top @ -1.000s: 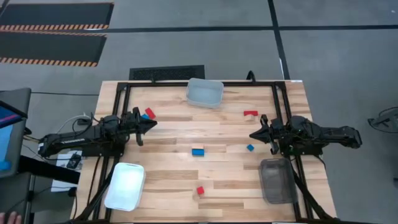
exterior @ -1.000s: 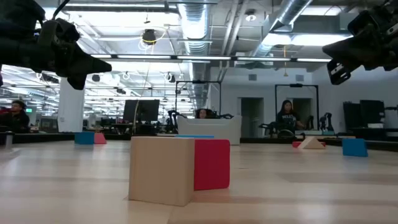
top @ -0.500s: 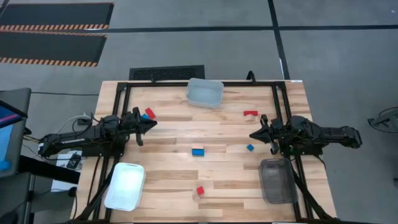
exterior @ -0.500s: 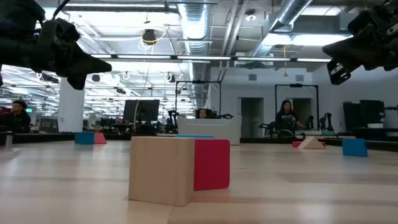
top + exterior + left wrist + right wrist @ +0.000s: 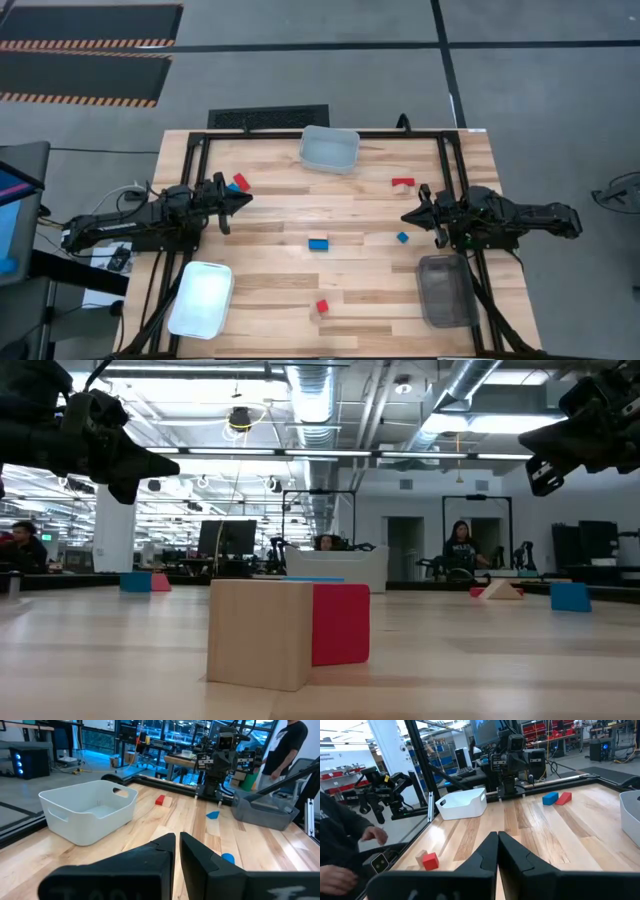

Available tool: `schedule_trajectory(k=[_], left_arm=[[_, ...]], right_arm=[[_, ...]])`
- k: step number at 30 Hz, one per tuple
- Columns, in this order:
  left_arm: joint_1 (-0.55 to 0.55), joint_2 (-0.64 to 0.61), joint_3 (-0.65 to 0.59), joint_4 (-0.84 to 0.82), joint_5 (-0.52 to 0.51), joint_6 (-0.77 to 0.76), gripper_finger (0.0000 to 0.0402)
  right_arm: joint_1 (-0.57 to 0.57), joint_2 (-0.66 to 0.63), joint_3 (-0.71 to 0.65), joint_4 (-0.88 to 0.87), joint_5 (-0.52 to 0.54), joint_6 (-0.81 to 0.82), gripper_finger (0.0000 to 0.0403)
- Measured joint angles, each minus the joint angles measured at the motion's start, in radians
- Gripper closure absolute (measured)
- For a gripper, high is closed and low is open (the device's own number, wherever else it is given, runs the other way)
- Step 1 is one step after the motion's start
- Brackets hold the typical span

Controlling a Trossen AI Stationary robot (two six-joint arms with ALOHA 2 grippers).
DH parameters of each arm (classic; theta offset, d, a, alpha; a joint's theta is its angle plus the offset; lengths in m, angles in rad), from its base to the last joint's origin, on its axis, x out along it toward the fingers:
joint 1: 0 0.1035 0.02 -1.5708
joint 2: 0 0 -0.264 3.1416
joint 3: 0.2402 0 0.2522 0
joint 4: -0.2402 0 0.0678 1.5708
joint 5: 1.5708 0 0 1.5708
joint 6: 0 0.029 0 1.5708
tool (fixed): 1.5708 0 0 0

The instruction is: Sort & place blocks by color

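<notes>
At the near edge of the table (image 5: 270,300), around six o'clock, a red block (image 5: 322,306) is seen touching a tan block (image 5: 316,313), with the white bin (image 5: 200,299) at about seven o'clock and the grey bin (image 5: 444,291) at about five o'clock; the bins are set at the table's margins, presumably so that the middle is left free for the scattered pieces. Toward the centre a blue block (image 5: 318,243) is laid with a tan piece just beside it, and a small blue block (image 5: 402,237) is found just in front of the right gripper (image 5: 406,216), which is held pressed together and empty at three o'clock, off the wood. The left gripper (image 5: 247,198) is likewise pressed together on nothing at nine o'clock, and a red-and-blue pair (image 5: 238,183) lies just beyond its tip. Both arms are judged to be parked facing inward, since no block is gripped and no sorting is yet evident. Farther off, at about one o'clock, a red piece on tan wood (image 5: 403,183) is seen, and the light-grey bin (image 5: 329,149) is placed at twelve o'clock. Counted from above: three bins, three red pieces, three blue pieces and about three tan ones, all outside the bins.
</notes>
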Motion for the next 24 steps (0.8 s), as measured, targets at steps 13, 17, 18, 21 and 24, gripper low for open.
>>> schedule_trajectory(k=[13,17,18,21,24], left_arm=[[0.000,0.000,0.000,0.002,-0.001,0.236,0.0385],[0.000,0.000,0.000,0.003,-0.001,0.242,0.0385],[0.000,0.000,0.000,0.007,-0.001,0.239,0.0385],[0.000,0.000,0.000,0.002,-0.001,0.213,0.0385],[0.000,0.000,0.000,0.002,-0.001,0.211,0.0385]], right_arm=[[0.000,0.000,0.000,0.000,0.000,0.000,0.0370],[0.000,0.000,0.000,0.000,0.000,0.000,0.0370],[0.000,0.000,0.000,0.000,0.000,0.000,0.0370],[0.000,0.000,0.000,0.000,0.000,0.000,0.0370],[0.000,0.000,0.000,0.000,0.004,0.000,0.0370]])
